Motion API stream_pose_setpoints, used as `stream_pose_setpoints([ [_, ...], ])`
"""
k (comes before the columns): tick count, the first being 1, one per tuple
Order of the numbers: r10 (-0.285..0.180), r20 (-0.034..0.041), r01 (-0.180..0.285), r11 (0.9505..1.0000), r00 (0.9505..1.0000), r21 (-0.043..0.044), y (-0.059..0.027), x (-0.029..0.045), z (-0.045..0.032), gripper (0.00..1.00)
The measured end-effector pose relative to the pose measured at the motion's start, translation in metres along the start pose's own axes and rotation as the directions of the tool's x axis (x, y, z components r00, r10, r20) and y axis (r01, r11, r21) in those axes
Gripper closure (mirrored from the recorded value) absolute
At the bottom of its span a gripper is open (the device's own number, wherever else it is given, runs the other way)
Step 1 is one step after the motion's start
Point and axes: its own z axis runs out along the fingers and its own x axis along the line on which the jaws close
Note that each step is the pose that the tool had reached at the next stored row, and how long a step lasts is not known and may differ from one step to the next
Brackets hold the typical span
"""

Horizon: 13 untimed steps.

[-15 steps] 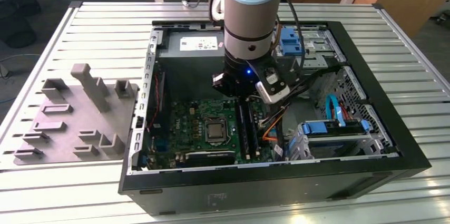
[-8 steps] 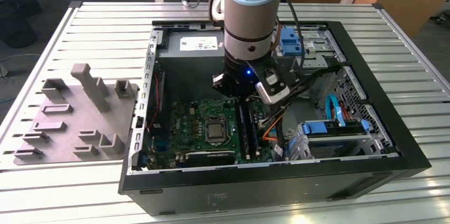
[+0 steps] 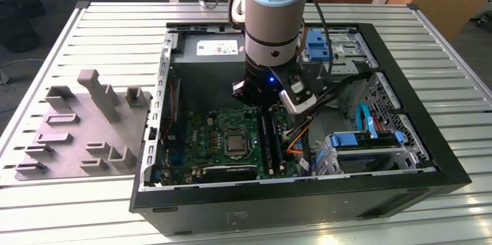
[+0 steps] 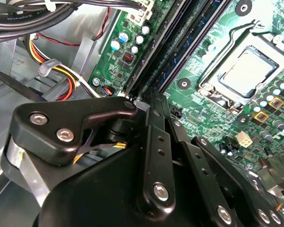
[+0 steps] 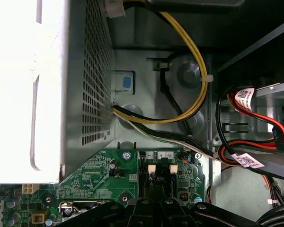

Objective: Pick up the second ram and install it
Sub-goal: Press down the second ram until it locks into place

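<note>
Fingers (image 4: 154, 142) look pinched shut, tips right over the near end of the black slots (image 4: 180, 52), which run straight ahead. Can't spot the second ram, guessing it's underneath.

computer case (image 3: 430, 167): 1 | grey tray (image 3: 69, 141): 1 | processor socket (image 3: 234, 143): 1

We note the arm (image 3: 273, 8) has a pale blue cover above grey and black rings; a small blue light glows on the black wrist block. A silver, rounded module sits beside it. The gripper (image 4: 154, 101) is matte black, its linked bars fastened with silver screws.
</note>
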Motion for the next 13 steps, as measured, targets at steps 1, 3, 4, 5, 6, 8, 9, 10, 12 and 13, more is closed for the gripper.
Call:
stream_pose_setpoints([
  [1, 0.0, 0.0, 0.0, 1.0, 1.0, 0.0, 0.0, 0.0, 0.0, 0.89],
  [3, 0.0, 0.0, 0.0, 1.0, 1.0, 0.0, 0.0, 0.0, -0.0002, 0.89],
  [4, 0.0, 0.0002, 0.0, 1.0, 1.0, -0.0005, 0.0001, 0.0, -0.0007, 0.89],
  [5, 0.0, 0.0005, 0.0, 1.0, 1.0, -0.0013, 0.0003, -0.0001, -0.0017, 0.89],
  [6, 0.0, 0.0007, 0.0, 1.0, 1.0, -0.0018, 0.0005, -0.0003, -0.0033, 0.89],
  [8, 0.0, 0.0, 0.0, 1.0, 1.0, -0.0002, 0.0006, -0.0004, -0.0074, 0.89],
  [9, 0.0, 0.0002, 0.0, 1.0, 1.0, -0.0004, 0.0007, -0.0005, -0.0093, 0.89],
  [10, 0.0, 0.0001, 0.0, 1.0, 1.0, -0.0002, 0.0009, -0.0006, -0.0114, 0.89],
  [12, 0.0, 0.0, 0.0, 1.0, 1.0, -0.0001, 0.0011, -0.0009, -0.0156, 0.89],
  [13, 0.0, 0.0001, 0.0, 1.0, 1.0, -0.0002, 0.0013, -0.001, -0.0173, 0.89],
])
